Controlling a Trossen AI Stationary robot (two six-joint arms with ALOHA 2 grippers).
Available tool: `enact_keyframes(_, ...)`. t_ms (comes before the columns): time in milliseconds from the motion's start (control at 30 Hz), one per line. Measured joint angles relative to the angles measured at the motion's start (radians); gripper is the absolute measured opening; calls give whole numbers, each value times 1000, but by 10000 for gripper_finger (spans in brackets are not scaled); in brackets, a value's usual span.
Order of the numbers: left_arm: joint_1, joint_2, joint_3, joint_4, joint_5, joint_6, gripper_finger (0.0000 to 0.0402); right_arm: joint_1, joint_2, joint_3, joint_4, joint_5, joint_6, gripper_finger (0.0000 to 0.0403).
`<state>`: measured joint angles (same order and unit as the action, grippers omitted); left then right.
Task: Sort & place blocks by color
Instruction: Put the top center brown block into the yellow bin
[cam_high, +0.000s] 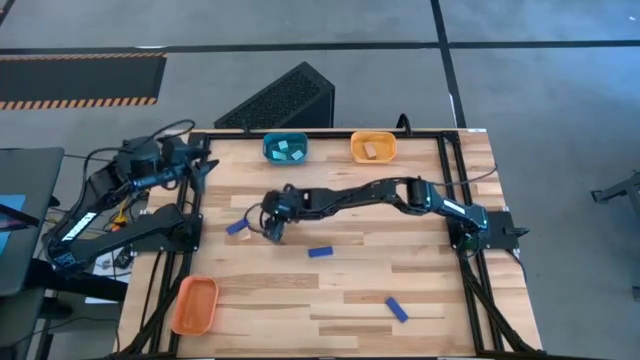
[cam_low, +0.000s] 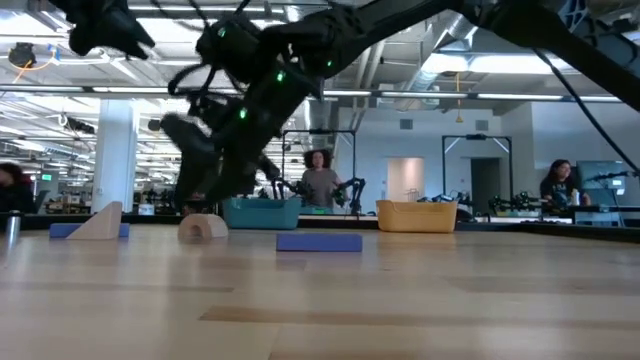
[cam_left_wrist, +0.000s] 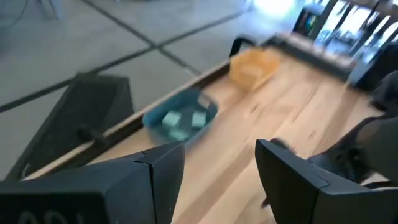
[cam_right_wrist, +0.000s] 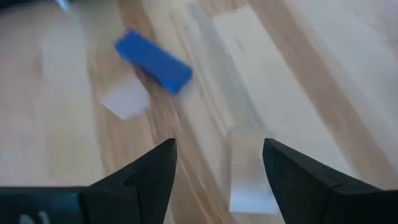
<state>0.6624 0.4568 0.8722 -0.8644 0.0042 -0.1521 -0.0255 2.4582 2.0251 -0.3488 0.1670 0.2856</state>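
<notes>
I am in the picking step: my right gripper (cam_high: 274, 232) hangs low over the middle-left of the table (cam_high: 340, 300), fingers spread apart and holding nothing. Between its fingertips, in the right wrist view, a pale wooden block (cam_right_wrist: 249, 174) lies on the board (blurred, so I cannot tell its exact shape). A blue block (cam_right_wrist: 153, 61) lies just beyond it, a little to one side. I judge the next move calls for lowering straight down and closing on the wooden block, then carrying it to the orange tray (cam_high: 373, 147) at the far edge. The left gripper (cam_left_wrist: 214, 180) is moving with its fingers parted at the far-left corner.
</notes>
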Motion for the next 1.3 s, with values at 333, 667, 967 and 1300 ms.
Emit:
enact_keyframes(333,0,43,-61,79,-45,39,187,4,37,3,-5,78,54,252)
enact_keyframes(667,-1,131,-61,250,-12,25,187,1,-44,-2,-66,100,-20,214)
enact_keyframes(967,-1,209,-61,249,46,-28,187,-33,-25,-1,-76,78,-78,269)
enact_keyframes(1300,1,183,21,336,8,66,187,-54,29,2,-187,-24,10,254)
